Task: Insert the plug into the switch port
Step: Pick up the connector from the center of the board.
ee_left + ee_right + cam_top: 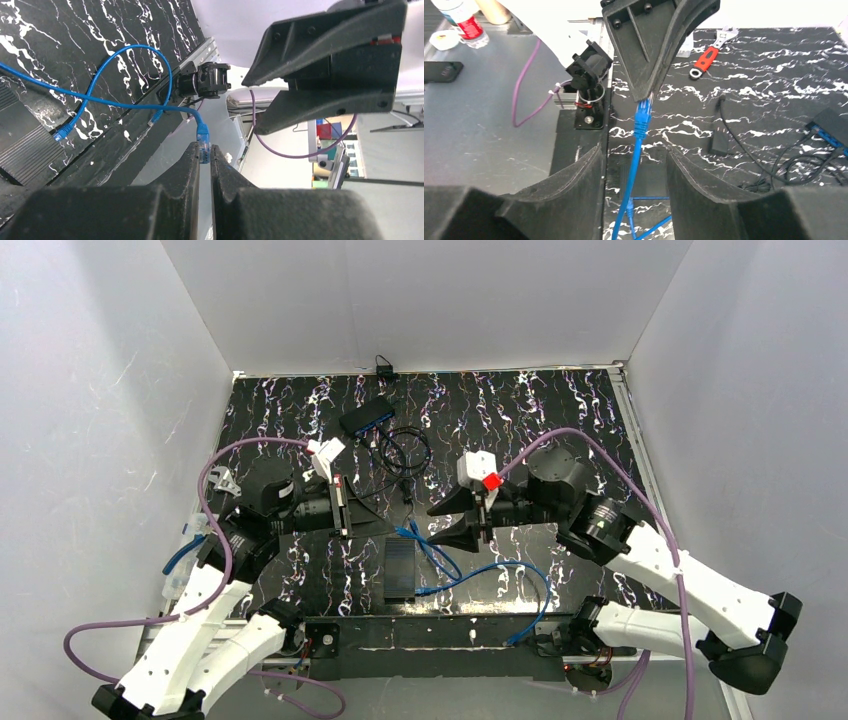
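My left gripper (204,152) is clamped on one blue plug (203,137), held above mid-table. My right gripper (634,152) gapes wide, facing it. One switch (367,416) sits far, left of centre.

table (560,410): black with white marble-like veining. cable (629,180) and plug (203,145): blue. left gripper (202,165), right gripper (634,152): black. hoses (572,430): purple. switch (366,416): black, possibly a blue strip on one edge; too small to confirm.
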